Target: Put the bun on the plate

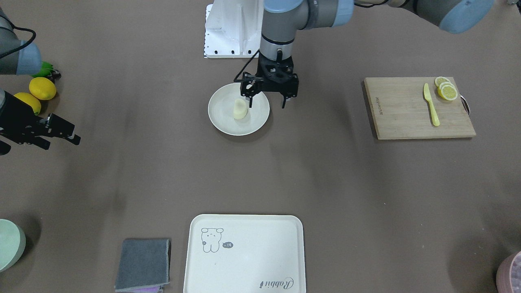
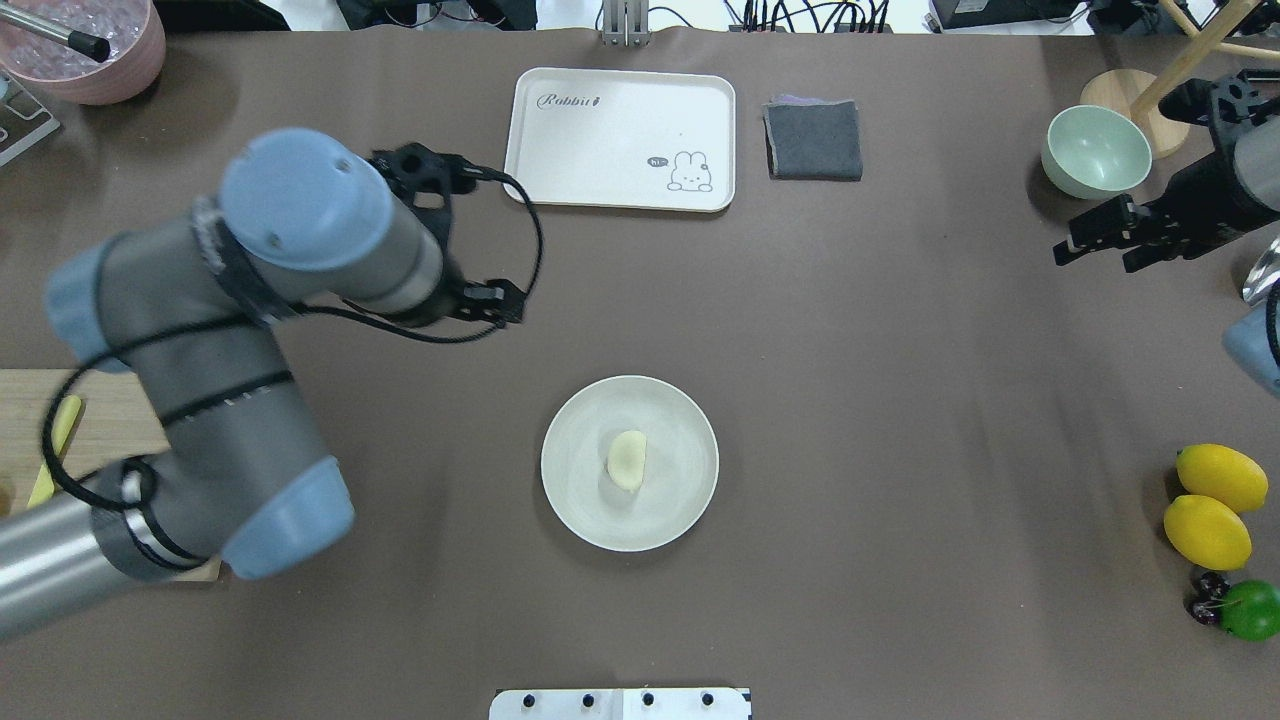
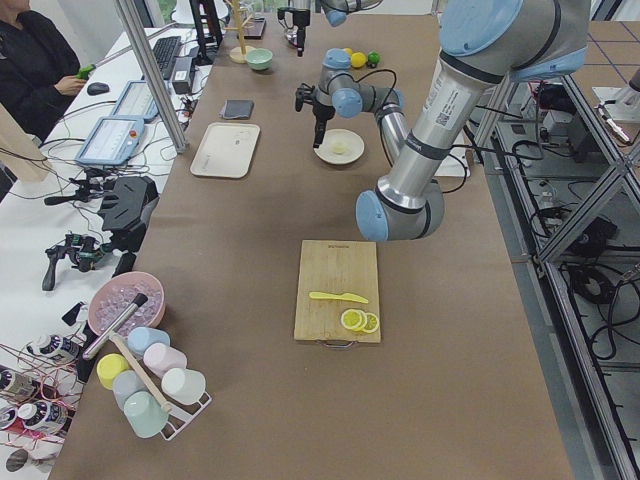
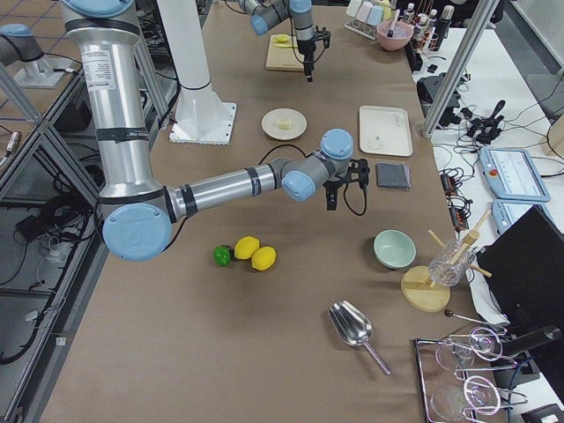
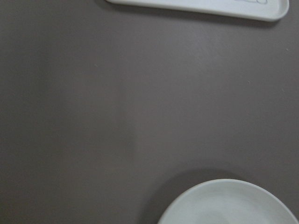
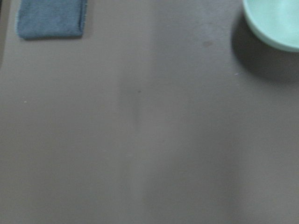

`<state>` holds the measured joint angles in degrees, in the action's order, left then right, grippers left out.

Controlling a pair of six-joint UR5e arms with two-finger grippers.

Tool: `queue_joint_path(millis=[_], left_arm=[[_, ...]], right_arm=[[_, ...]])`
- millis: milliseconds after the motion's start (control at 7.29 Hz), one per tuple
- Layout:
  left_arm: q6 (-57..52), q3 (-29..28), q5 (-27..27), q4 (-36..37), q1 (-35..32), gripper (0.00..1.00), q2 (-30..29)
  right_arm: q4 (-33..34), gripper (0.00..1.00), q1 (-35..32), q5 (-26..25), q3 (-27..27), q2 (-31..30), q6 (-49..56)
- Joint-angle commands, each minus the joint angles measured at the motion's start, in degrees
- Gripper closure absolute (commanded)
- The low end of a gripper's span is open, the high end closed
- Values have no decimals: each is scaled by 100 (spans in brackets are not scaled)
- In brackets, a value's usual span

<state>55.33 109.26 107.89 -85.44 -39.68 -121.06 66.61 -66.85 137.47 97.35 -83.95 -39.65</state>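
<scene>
The bun, a small pale cream lump, lies near the middle of the round off-white plate. Nothing touches it. My left gripper hangs raised above the table by the plate, open, with nothing between its fingers. The left wrist view shows only the plate's rim at the bottom, the tray's edge at the top and bare table. My right gripper is far off at the table's right side, open and holding nothing.
A cream tray and a grey cloth lie at the far edge, with a mint bowl near the right gripper. Two lemons sit at the right. A cutting board holds a knife and lemon slices.
</scene>
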Motion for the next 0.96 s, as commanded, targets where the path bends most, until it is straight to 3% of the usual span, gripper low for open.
queue_joint_path(millis=[0,137,275,412,686,824], left_arm=[[-3215,-70,1798,45,-2173,3,1351],[-4605,-568,2240,36,-3089,3,1748],[-5802,-1025,2358,97,-3681,3,1961],[-5971,-1134,2481,37,-3774,3,2572],[-6043,-1311,2831,-59,-4221,3,2893],[-6069,-1346,3434,-104,-4519,3,2991]], right_arm=[[1259,0,-765,-123,3,-121,1959],[1823,0,-1029,-124,21,-104,2683],[2151,0,-1197,-246,-23,-69,3212],[2241,0,-1312,-299,29,-60,3270],[2242,0,-1348,-309,38,-130,3288],[2242,0,-1331,-317,4,-130,3306]])
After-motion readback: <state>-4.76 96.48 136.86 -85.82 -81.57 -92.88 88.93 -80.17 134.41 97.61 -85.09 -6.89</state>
